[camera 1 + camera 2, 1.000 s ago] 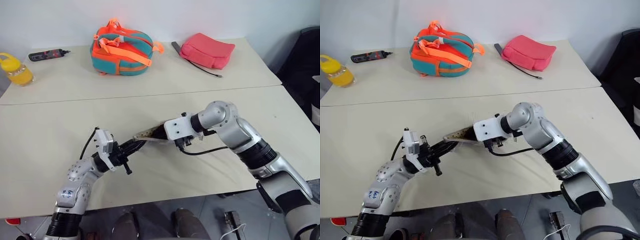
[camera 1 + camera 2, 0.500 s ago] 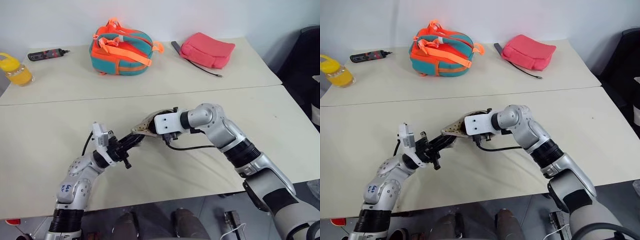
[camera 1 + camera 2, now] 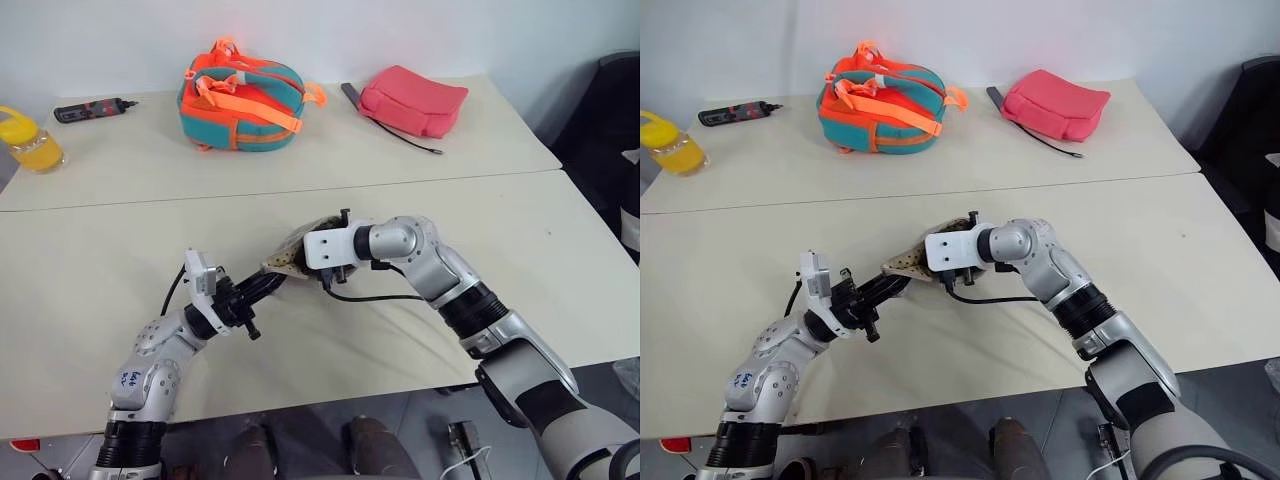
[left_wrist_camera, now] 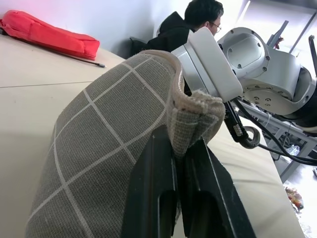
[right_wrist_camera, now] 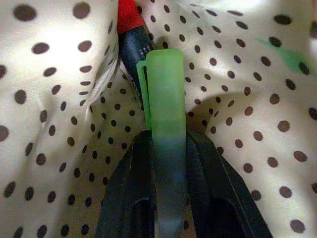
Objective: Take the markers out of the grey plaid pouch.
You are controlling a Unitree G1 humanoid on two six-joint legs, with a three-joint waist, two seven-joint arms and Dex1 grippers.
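The grey plaid pouch (image 3: 292,252) is held up off the table between my two arms. My left gripper (image 4: 181,148) is shut on the folded edge of the pouch (image 4: 114,114) at its mouth. My right gripper (image 5: 166,148) reaches inside the pouch, against its dotted lining, and its fingers are shut on a marker with a green cap (image 5: 166,94). A second marker with a dark body and a red end (image 5: 130,29) lies just behind the green one. In the head views the right fingers and the markers are hidden inside the pouch.
At the back of the table lie a teal-and-orange backpack (image 3: 243,95), a pink-red pouch (image 3: 415,100) with a thin cord (image 3: 405,138), a black-and-red tool (image 3: 88,108) and a yellow bottle (image 3: 30,140). A person (image 4: 193,25) sits beyond the table.
My right gripper has pushed further left into the pouch's mouth and closed in. The left gripper has kept its hold in the same place.
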